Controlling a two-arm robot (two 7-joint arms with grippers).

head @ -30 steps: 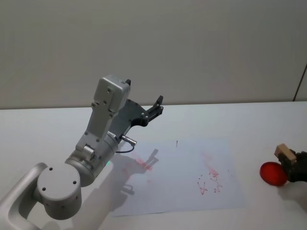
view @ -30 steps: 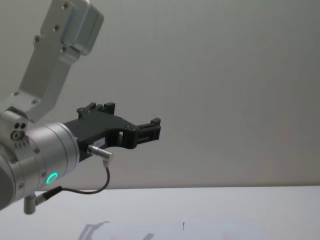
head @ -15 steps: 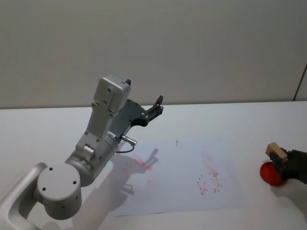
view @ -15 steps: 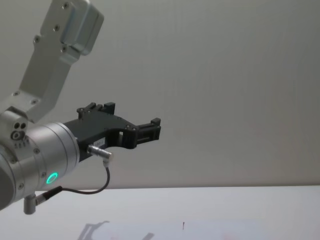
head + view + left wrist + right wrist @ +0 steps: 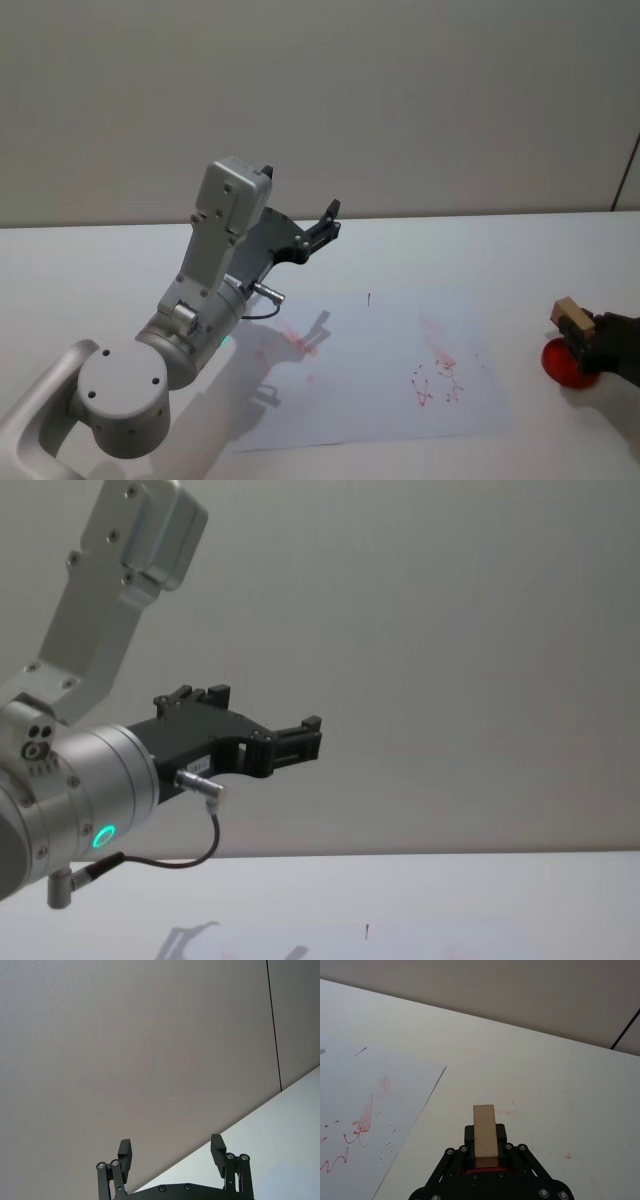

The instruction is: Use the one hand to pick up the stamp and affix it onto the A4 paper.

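Observation:
My right gripper [image 5: 592, 338] is at the table's right edge, shut on the stamp [image 5: 572, 314], whose light-tan wooden block end sticks out up and to the left. In the right wrist view the stamp's block [image 5: 485, 1132] stands between the black fingers [image 5: 501, 1136]. The stamp hangs just over a red round ink pad [image 5: 566, 364]. The A4 paper [image 5: 370, 385] lies flat in the middle of the table, with red marks on it, to the left of the stamp. Its right edge shows in the right wrist view, A4 paper [image 5: 365, 1105]. My left gripper [image 5: 328, 218] is raised above the table, open and holding nothing.
The silver-grey left arm [image 5: 205, 300] stands over the paper's left part and casts a shadow on it. The white table [image 5: 520, 260] runs back to a plain wall. A few faint red smudges [image 5: 507, 1111] mark the tabletop near the right gripper.
My right gripper has moved a little to the left with the stamp, so it now covers more of the red ink pad. The left arm has not moved.

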